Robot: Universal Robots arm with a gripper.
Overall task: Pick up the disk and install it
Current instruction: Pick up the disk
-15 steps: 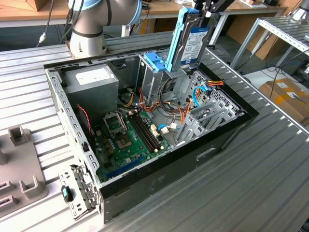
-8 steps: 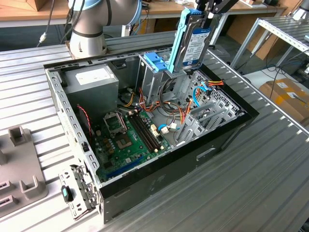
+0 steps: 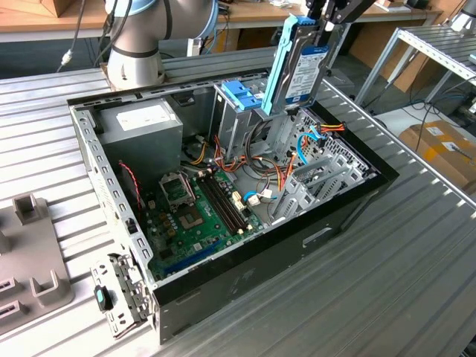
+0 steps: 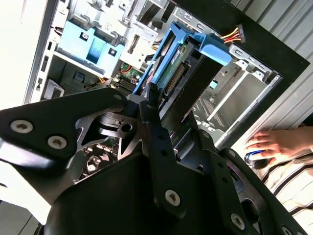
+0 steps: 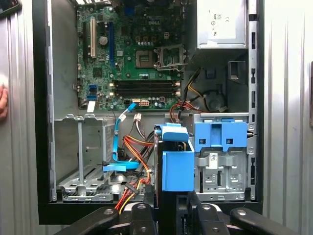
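We see the tool closed on the upper end of the disk, its fingers pinching the drive from both flat sides with no gap that we can make out. The disk hangs upright directly beneath the tool, its long edge vertical and its white and blue label turned towards the exterior camera. One light blue side rail runs down the edge on the exterior view's left. Below the tool, the open computer case lies on its side on the ribbed metal tabletop. The lower end of the disk appears to sit at about the level of the case's upper rim. Cables and brackets behind it leave us unsure whether it touches anything. Just beside the disk, towards the arm's base, stands the metal drive cage with its blue latch on top. Farther from the tool, inside the case, are the grey power supply and the green motherboard. In the second wrist view a person's hand lies outside the case wall, well apart from the tool.
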